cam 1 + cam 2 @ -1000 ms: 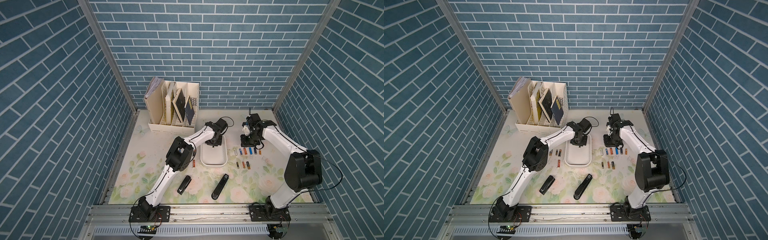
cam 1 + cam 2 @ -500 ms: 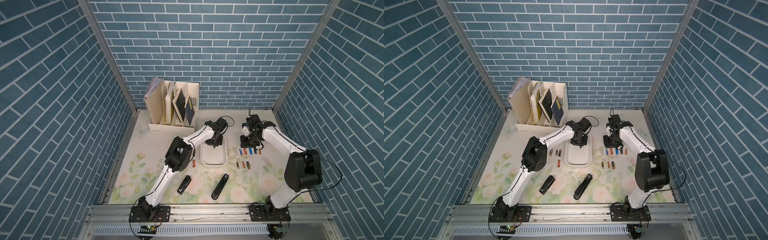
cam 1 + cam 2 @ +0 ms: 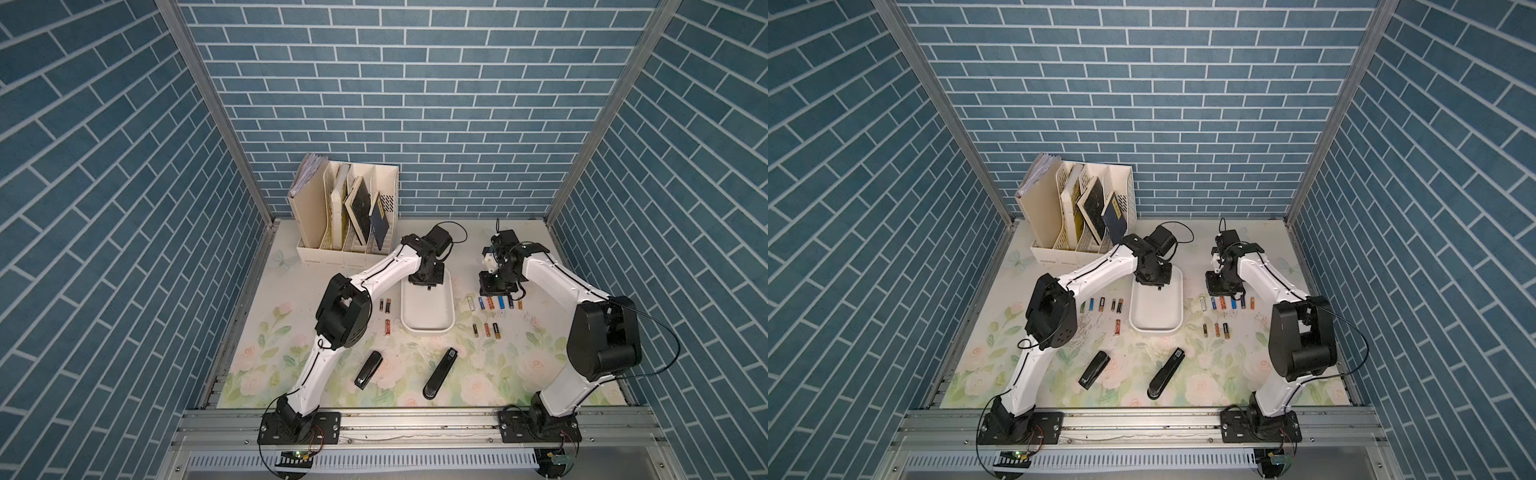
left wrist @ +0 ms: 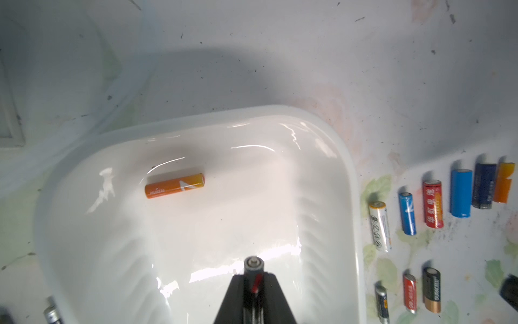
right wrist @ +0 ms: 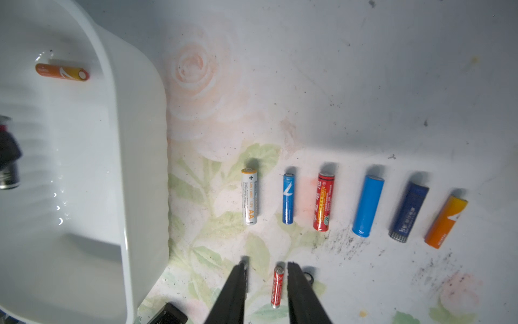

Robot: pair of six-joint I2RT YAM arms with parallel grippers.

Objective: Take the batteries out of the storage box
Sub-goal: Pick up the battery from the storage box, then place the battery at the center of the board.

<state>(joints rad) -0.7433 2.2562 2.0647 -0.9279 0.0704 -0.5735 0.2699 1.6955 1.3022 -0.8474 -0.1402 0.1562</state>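
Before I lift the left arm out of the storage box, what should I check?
1. Left pincer shut on the dark battery: ok.
2. Battery seated deep between the fingers: cannot tell; only its tip shows.
3. Held battery off the box floor: ok.
4. Storage box emptied: not ok; an orange battery lies on its floor.
5. Right pincer out of the box: ok; it hovers part open, well above a small red battery lying on the table.
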